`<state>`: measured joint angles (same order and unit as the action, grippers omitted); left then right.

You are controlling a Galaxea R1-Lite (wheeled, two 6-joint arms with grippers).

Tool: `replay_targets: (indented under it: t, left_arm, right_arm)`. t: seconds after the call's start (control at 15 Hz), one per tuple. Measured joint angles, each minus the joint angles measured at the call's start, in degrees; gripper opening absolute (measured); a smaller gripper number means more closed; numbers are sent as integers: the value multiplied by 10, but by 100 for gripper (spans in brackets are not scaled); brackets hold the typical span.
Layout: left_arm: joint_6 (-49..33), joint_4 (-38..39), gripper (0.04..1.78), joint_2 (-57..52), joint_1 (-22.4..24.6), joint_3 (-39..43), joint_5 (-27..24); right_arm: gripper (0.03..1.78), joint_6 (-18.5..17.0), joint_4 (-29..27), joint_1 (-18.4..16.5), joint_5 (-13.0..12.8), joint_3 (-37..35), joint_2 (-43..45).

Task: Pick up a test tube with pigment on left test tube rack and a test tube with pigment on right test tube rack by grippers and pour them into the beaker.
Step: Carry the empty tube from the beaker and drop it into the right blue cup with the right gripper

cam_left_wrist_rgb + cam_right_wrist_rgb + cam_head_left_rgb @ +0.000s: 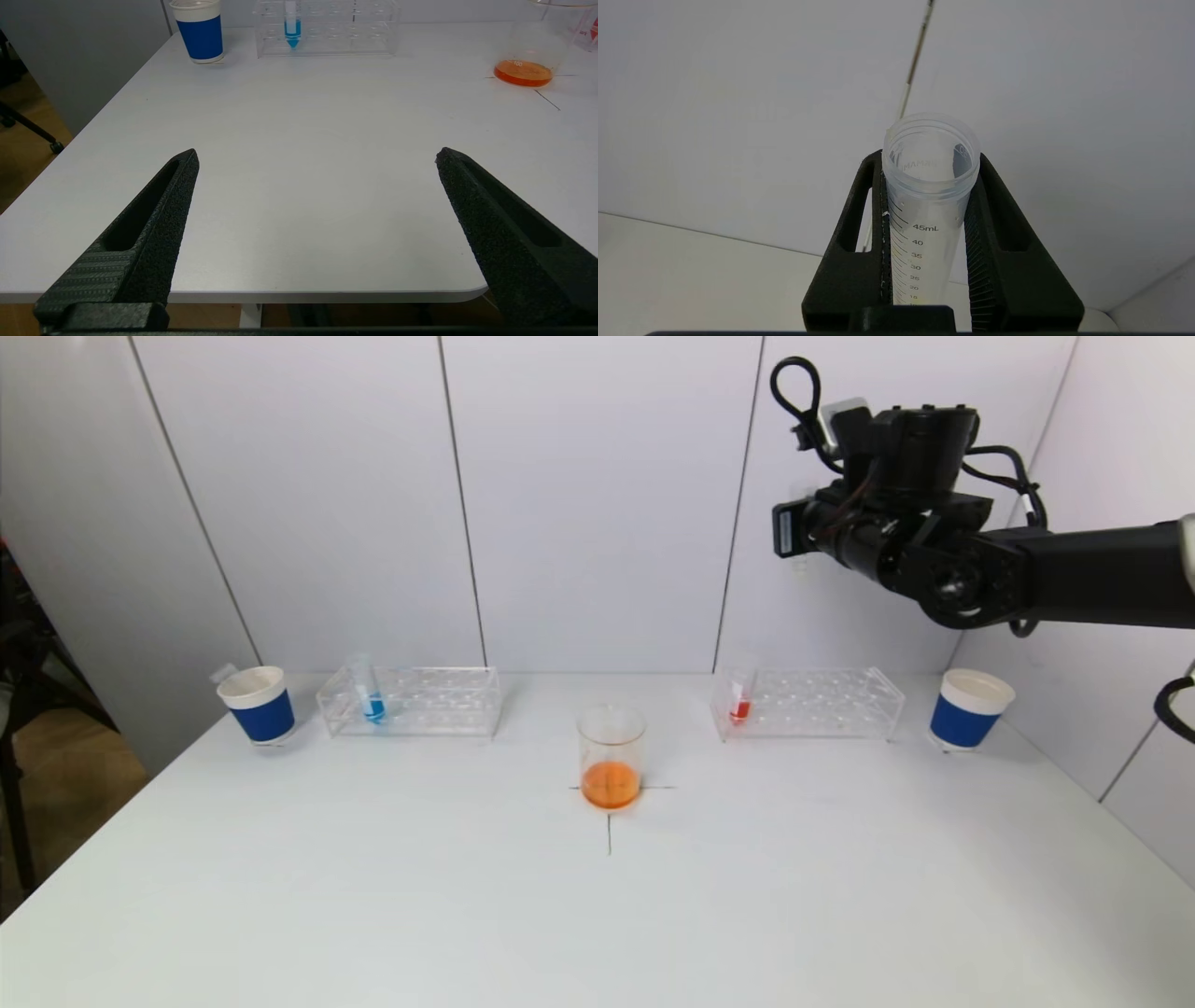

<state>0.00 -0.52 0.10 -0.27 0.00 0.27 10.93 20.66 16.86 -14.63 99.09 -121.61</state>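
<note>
Clear plastic, the empty-looking 1 test tube (927,205) pinched in my right gripper (928,233) high above the right rack (810,704) looks light and slippery, best squeezed mid-barrel; my left gripper (317,158) hovers spread wide.

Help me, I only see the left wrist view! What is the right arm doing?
Observer: The right gripper is up high, jaws shut on a tube.
Operator: Any colour in it?
Observer: No, the part that shows looks empty.
Operator: Is another tube over there?
Observer: Yes, a red tube stands in the right rack, at the end nearest the beaker.
</note>
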Motion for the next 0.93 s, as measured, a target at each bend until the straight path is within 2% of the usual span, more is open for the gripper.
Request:
replay_targets:
  t: [0.2, 0.4, 0.73, 0.93]
  left_arm:
    - [0, 0, 177, 0, 0, 0, 0]
    - [0, 0, 177, 0, 0, 0, 0]
    - [0, 0, 177, 0, 0, 0, 0]
    - [0, 0, 177, 0, 0, 0, 0]
  right_arm:
    - [50, -4, -14, -49, 0, -37, 24]
    - [50, -30, -14, -91, 0, -67, 43]
    - [50, -37, 5, -147, 9, -126, 72]
    - [50, -39, 37, -173, 10, -160, 81]
